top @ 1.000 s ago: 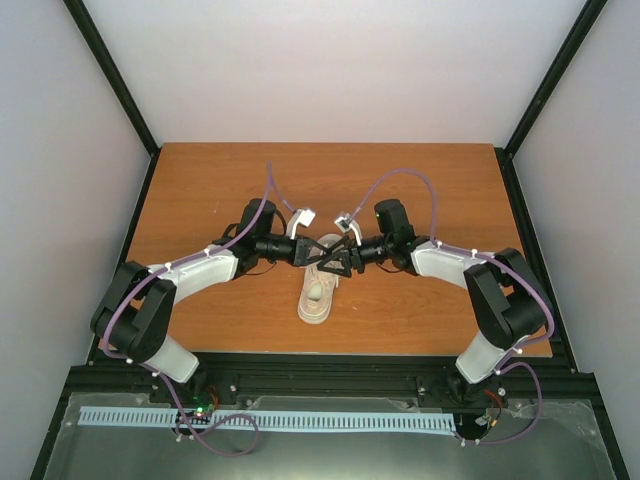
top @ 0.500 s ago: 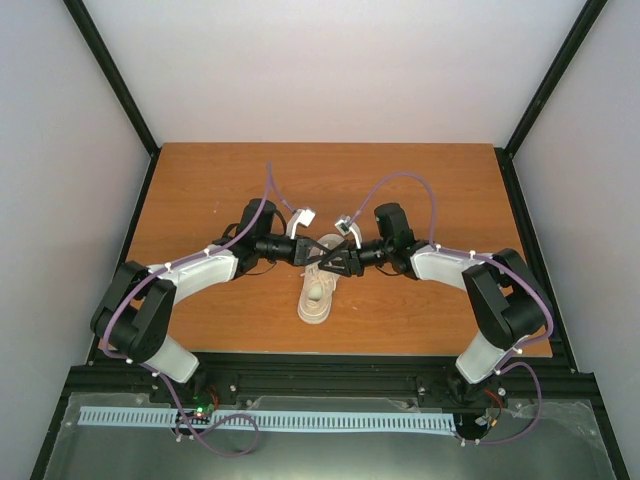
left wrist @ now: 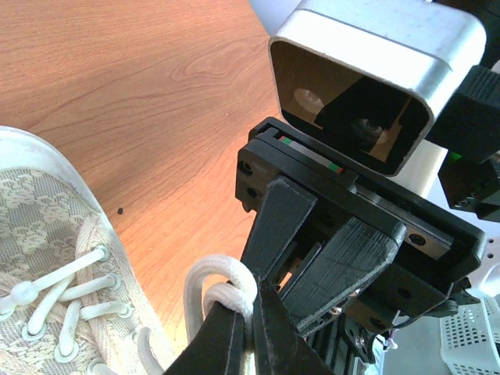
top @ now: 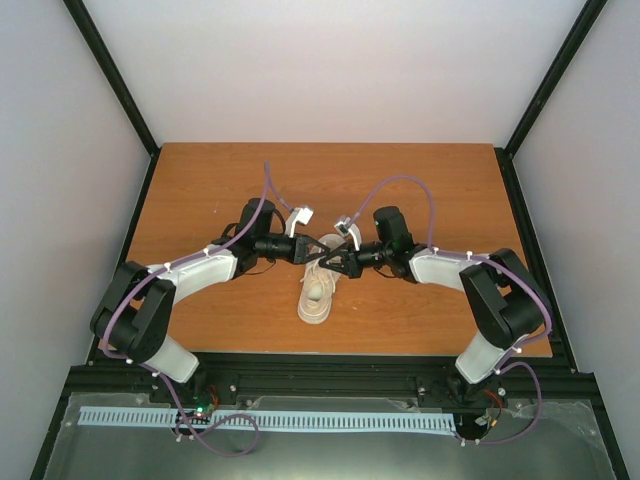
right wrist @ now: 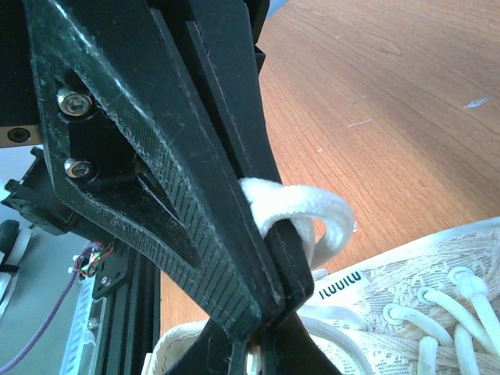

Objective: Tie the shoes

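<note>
Cream sneaker [top: 316, 296] likely light, soft | laces [right wrist: 311, 215] limp, slippery, grab at loops | left gripper [top: 308, 251], right gripper [top: 328, 262] clenched on laces

Both black-and-white arms bend inward over the table's [top: 200, 180] middle, tips almost meeting. The left gripper [top: 312, 249] and right gripper [top: 327, 261] each pinch a pale flat lace loop [left wrist: 221, 283].

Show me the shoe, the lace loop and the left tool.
shoe [top: 314, 308]: top view, on its near end.
lace loop [right wrist: 316, 205]: right wrist view, on the top of its curve.
left tool [left wrist: 251, 301]: left wrist view, where its fingertips meet.
</note>
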